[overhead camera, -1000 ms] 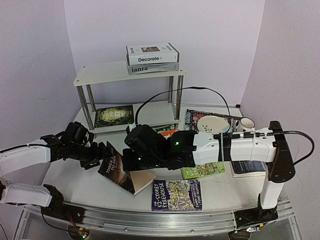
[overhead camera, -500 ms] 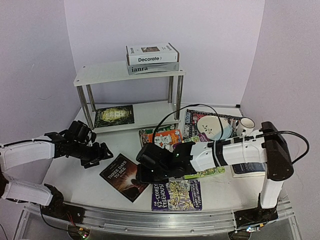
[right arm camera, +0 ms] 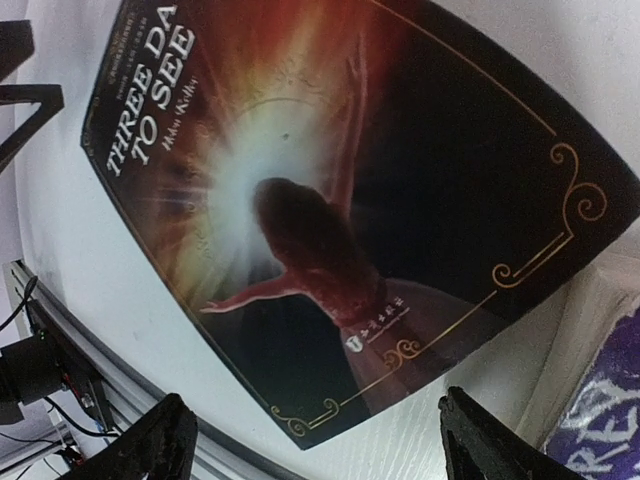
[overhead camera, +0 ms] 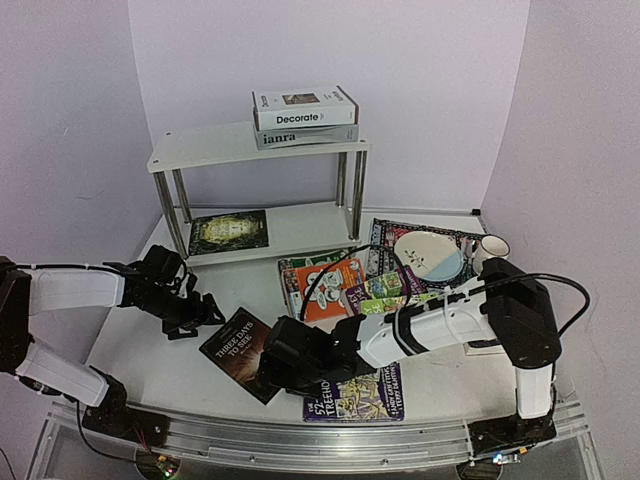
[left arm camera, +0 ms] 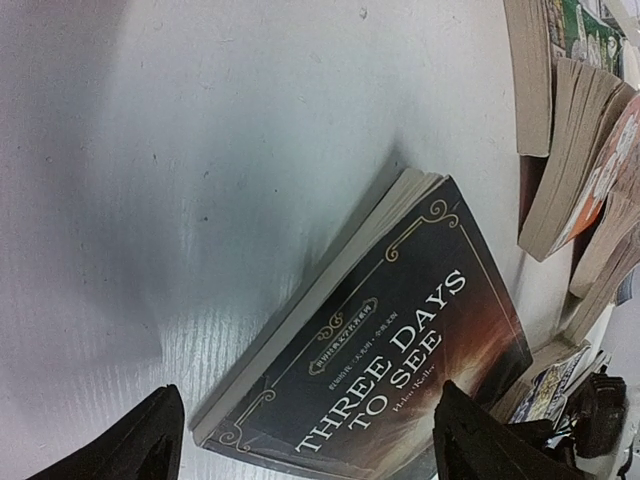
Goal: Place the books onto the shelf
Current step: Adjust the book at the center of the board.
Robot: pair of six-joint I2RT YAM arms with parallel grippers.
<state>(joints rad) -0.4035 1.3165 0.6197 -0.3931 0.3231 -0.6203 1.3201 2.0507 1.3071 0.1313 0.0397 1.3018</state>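
The dark book "Three Days to See" (overhead camera: 238, 345) lies flat on the table near the front, with nothing holding it. My left gripper (overhead camera: 198, 312) is open at the book's far-left corner, its fingers on either side of the cover (left arm camera: 400, 350). My right gripper (overhead camera: 270, 362) hovers open over the book's near-right part (right arm camera: 330, 200). The white shelf (overhead camera: 200, 148) stands at the back. "Decorate" (overhead camera: 304, 106) lies on "ianra" (overhead camera: 300, 136) on its top tier, and a dark green book (overhead camera: 228, 232) lies on the lower tier. Orange (overhead camera: 335, 290), green (overhead camera: 385, 288) and purple Treehouse (overhead camera: 360, 395) books lie to the right.
A patterned placemat with a plate (overhead camera: 428, 250) and a mug (overhead camera: 492, 246) sit at the back right. The metal rail (overhead camera: 300, 435) runs along the near edge, close below the dark book (right arm camera: 50, 350). More stacked books (left arm camera: 570, 150) lie just beyond it.
My right gripper opened and let go of the dark book, which dropped from tilted to flat on the table. The right arm drew back toward the near edge. The left gripper shifted slightly.
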